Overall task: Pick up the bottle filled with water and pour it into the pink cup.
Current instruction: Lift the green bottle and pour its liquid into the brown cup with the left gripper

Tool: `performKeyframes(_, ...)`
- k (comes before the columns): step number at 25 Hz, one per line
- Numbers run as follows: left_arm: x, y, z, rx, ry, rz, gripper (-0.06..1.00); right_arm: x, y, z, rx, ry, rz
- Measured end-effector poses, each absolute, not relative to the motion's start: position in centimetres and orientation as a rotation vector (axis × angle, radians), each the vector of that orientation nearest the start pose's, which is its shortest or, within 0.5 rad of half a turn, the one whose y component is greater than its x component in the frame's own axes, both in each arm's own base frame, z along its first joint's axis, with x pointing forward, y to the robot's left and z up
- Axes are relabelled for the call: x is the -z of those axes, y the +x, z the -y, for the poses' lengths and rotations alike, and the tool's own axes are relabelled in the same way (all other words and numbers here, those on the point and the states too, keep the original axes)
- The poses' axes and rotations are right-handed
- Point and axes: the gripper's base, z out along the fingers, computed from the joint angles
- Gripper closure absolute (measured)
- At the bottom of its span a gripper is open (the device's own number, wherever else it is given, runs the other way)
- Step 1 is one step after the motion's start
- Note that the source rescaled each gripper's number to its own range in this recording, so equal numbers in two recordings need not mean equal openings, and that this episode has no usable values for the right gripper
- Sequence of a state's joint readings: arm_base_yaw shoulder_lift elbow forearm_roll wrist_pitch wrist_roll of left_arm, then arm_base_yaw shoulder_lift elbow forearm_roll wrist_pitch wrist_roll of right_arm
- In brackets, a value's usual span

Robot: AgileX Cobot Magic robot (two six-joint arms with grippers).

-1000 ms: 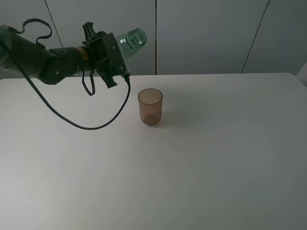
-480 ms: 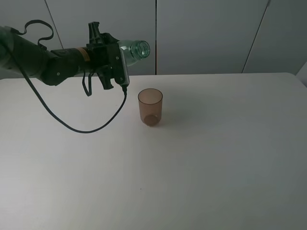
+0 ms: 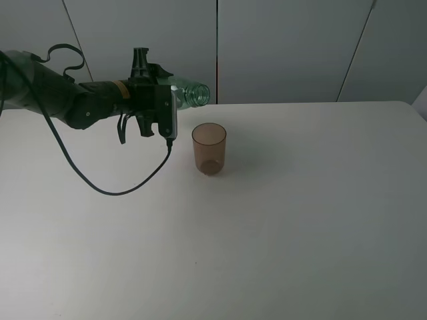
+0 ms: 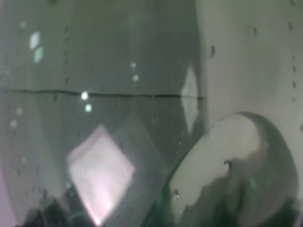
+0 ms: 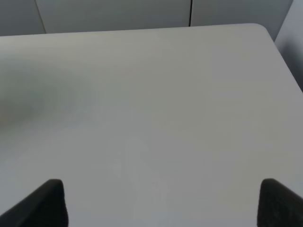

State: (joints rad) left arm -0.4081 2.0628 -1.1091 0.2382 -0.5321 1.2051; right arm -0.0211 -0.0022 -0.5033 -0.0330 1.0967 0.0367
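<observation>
A: Jaws?
B: On the left gripper (image 3: 168, 95): clamped round the bottle (image 3: 190, 93), body held up off the table. On the right gripper (image 5: 163, 208): spread wide, nothing btwn the fingertips (image 5: 49, 203), only bare tabletop below.

A: Room to move, near to far?
B: Nearest, front of the table (image 3: 280, 253): bare white, wide open both sides. Next back, left of centre: loop of black cable (image 3: 113, 190) sagging low from the left wrist. Then the pink cup (image 3: 209, 148): upright, alone, mid-table, well apart from every edge. Up-left of it in the high view, the bottle: tipped approx. level, open mouth aimed right. Over the rim or short of it, can't tell. Far edge just behind the arm, rounded corner at far right. Grey wall panels (image 3: 287, 47) straight past that edge.

A: Look of the bottle?
B: Clear w/ green tint, threaded neck, no cap. Up close on the left wrist cam, bottle (image 4: 94, 94) across the whole view: glassy, speckled, bright reflections. Water level: can't tell.

A: Cup?
B: Translucent brownish-pink, straight sides, no handle.
</observation>
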Motion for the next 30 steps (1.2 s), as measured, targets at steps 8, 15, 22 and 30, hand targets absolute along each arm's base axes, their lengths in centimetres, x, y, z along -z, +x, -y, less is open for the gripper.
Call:
performKeyframes(8, -14.61, 39.19, 18.10, -0.621, 1.651, -1.066, 0.93, -27.53, -0.72, 0.25, 0.030, 0.062, -2.074)
performKeyframes(15, -14.61, 39.21, 18.06, -0.668, 1.689, -1.018, 0.93, -27.53, -0.72, 0.25, 0.030, 0.062, -2.074)
performKeyframes(22, -14.63, 39.26, 17.99, -0.719, 1.724, -0.974, 0.93, -27.53, -0.72, 0.25, 0.030, 0.062, -2.074)
performKeyframes(30, -14.64, 39.33, 17.88, -0.759, 1.746, -0.948, 0.93, -27.53, -0.72, 0.25, 0.030, 0.062, -2.074)
